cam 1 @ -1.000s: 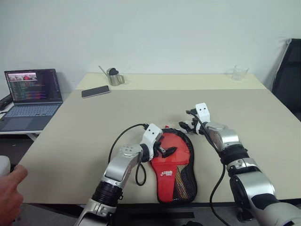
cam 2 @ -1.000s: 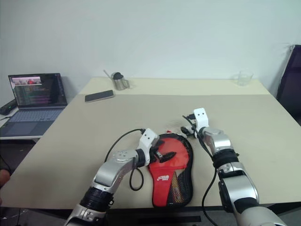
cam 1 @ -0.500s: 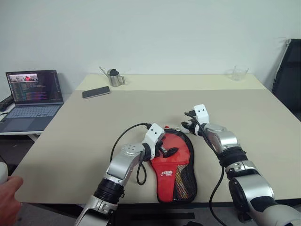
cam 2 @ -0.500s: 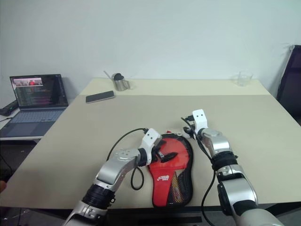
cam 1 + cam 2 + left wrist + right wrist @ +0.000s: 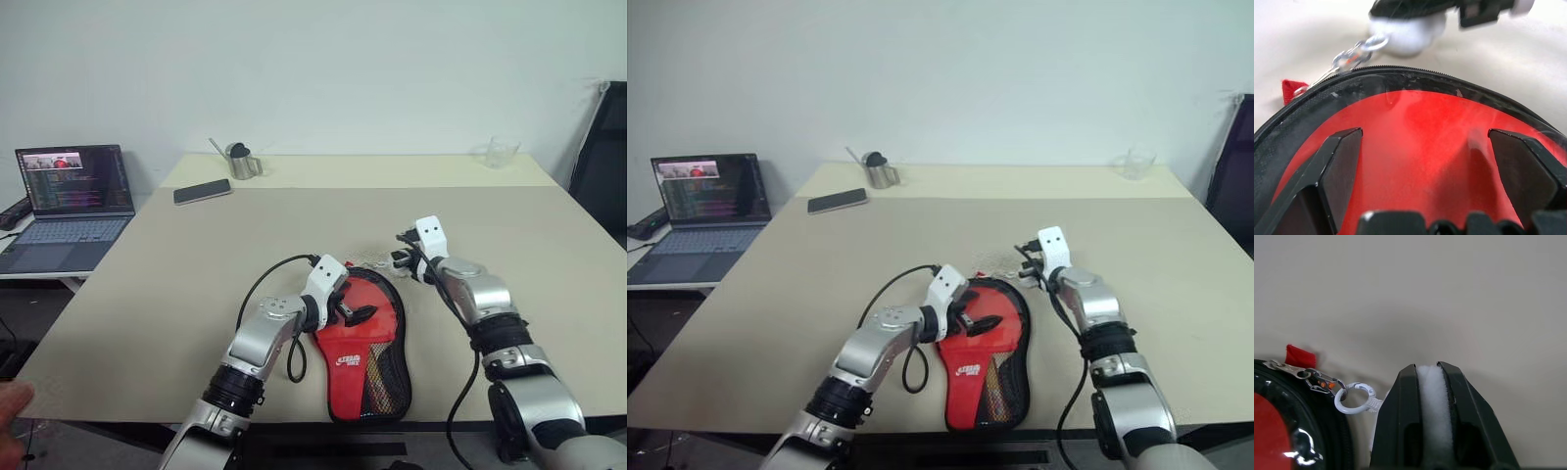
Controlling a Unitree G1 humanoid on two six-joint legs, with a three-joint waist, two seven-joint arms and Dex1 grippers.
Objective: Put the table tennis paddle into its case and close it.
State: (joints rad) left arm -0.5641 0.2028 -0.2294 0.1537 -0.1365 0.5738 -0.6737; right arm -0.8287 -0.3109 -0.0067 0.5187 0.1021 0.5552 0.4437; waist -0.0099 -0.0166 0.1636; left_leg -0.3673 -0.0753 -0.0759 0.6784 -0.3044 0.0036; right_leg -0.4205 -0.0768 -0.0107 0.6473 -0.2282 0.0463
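Closing since a second ago, the right gripper (image 5: 1432,416) has its fingers clamped on the white fluffy zip pull (image 5: 1433,396), the best hold on the soft, light case (image 5: 387,357) near the surface's front edge, while the left gripper's (image 5: 1435,161) fingers stand apart over it, steadying.

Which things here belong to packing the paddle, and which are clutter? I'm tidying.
Belongs: black mesh paddle-shaped case; red paddle inside; white fluffy zip-pull charm.
Clutter: dark flat phone; small steel pitcher; clear glass; open laptop.
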